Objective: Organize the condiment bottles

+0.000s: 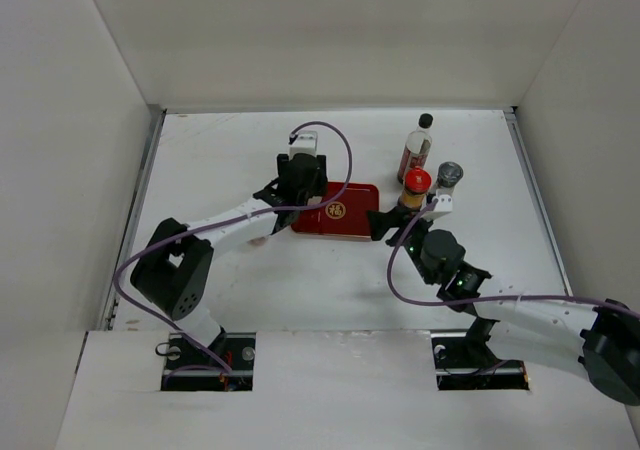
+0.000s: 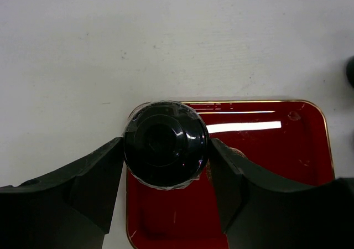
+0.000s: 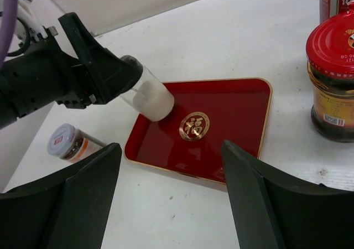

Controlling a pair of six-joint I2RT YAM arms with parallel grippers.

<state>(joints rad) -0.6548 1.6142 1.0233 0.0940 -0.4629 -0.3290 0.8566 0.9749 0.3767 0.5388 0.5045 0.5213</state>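
My left gripper (image 1: 300,195) is shut on the black cap (image 2: 166,144) of the small white bottle (image 3: 150,97). It holds the bottle tilted, with its base over the left end of the red tray (image 1: 350,220). The tall black-capped bottle with a red label (image 1: 417,148), the red-capped brown bottle (image 1: 415,190) and the grey-lidded shaker (image 1: 449,178) stand together right of the tray. The white-lidded jar (image 3: 69,143) stands upright on the table left of the tray. My right gripper (image 1: 390,227) is open and empty, raised at the tray's near right corner, beside the red-capped bottle (image 3: 332,77).
White walls close in the table on the left, back and right. The tray's gold emblem (image 3: 194,126) sits at its middle. My left arm (image 1: 215,225) stretches across the table left of the tray, and a purple cable (image 1: 335,135) loops above it.
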